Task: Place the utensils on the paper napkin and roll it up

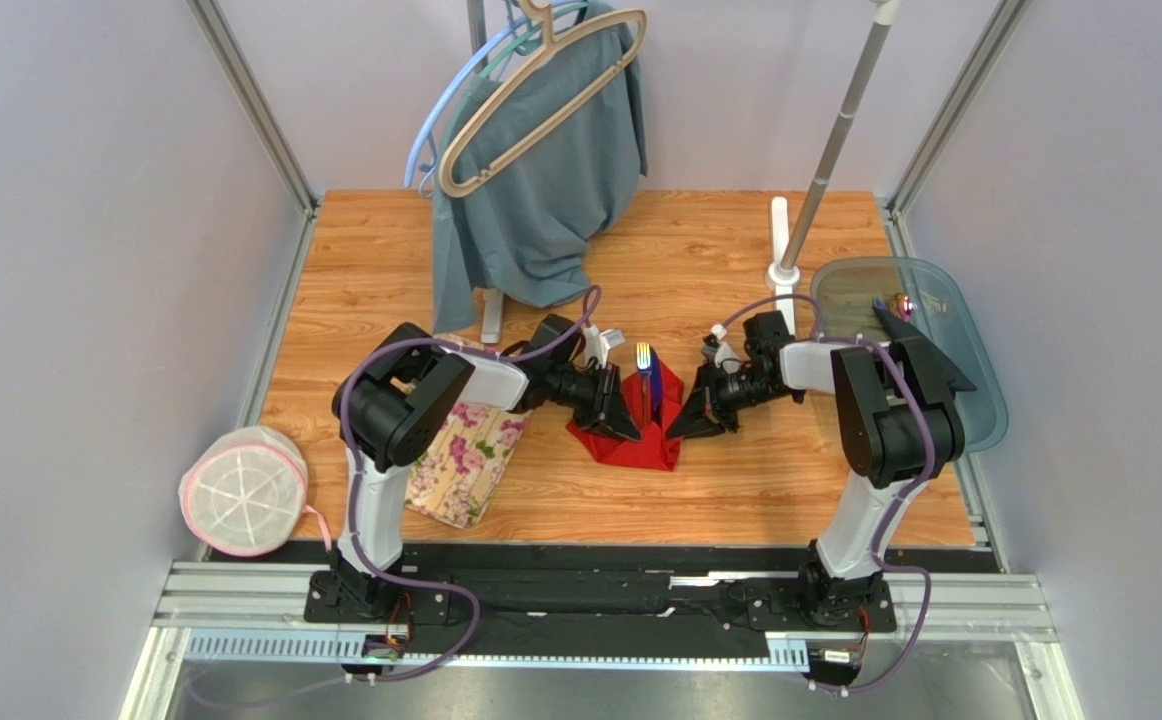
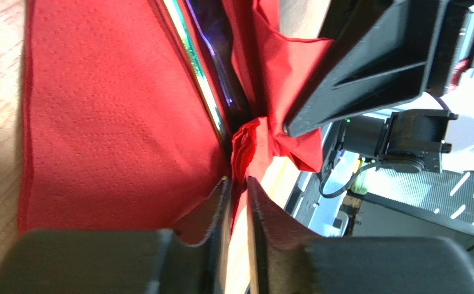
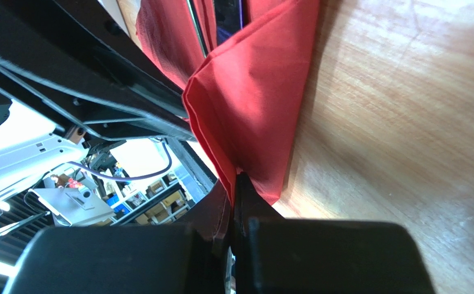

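Observation:
The red paper napkin (image 1: 625, 432) lies mid-table, its two sides lifted toward each other over the utensils (image 1: 647, 375). A yellow fork and a blue piece stick out of its far end. My left gripper (image 1: 614, 408) is shut on a bunched fold of the napkin (image 2: 111, 122); paper sits between its narrow-set fingers (image 2: 237, 180). Shiny handles (image 2: 206, 79) lie in the napkin's crease. My right gripper (image 1: 689, 420) is shut on the opposite napkin edge (image 3: 252, 92), pinched at the fingertips (image 3: 233, 179). The utensils (image 3: 227, 15) barely show there.
A cream floral cloth (image 1: 467, 450) lies under the left arm. A grey-green garment (image 1: 542, 180) and beige hanger (image 1: 542, 83) hang at the back. A rack pole (image 1: 831, 158), a tinted tray (image 1: 918, 353) at right, and a round white mesh item (image 1: 245, 488) at near left.

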`<move>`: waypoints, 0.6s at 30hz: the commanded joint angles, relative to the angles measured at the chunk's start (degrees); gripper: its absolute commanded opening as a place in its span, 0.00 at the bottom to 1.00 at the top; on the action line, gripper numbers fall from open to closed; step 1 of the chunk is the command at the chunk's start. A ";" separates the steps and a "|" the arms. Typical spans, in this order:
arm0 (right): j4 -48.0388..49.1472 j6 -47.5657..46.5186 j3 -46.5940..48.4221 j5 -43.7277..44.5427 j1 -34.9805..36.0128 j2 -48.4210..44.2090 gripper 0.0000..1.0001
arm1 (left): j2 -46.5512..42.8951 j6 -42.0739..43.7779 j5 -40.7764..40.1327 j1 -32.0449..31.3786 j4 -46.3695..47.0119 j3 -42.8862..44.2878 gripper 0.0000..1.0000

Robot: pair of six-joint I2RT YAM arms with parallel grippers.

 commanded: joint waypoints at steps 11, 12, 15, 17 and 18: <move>-0.67 0.73 2.36 -2.10 2.30 -4.07 0.00 | 2.03 2.84 -3.21 -0.49 -4.52 4.34 0.00; -0.49 1.00 2.28 -2.01 2.39 -4.07 0.00 | 2.12 3.10 -3.47 -0.49 -5.14 4.51 0.00; 0.03 1.52 2.36 -2.01 2.92 -3.90 0.00 | 2.03 3.36 -3.65 -0.49 -5.58 4.60 0.00; 0.56 2.14 2.54 -1.92 3.44 -3.81 0.00 | 2.12 3.36 -3.65 -0.58 -5.76 4.69 0.00; 0.82 2.40 2.54 -2.01 3.62 -3.72 0.00 | 2.21 3.36 -3.73 -0.49 -5.76 4.69 0.00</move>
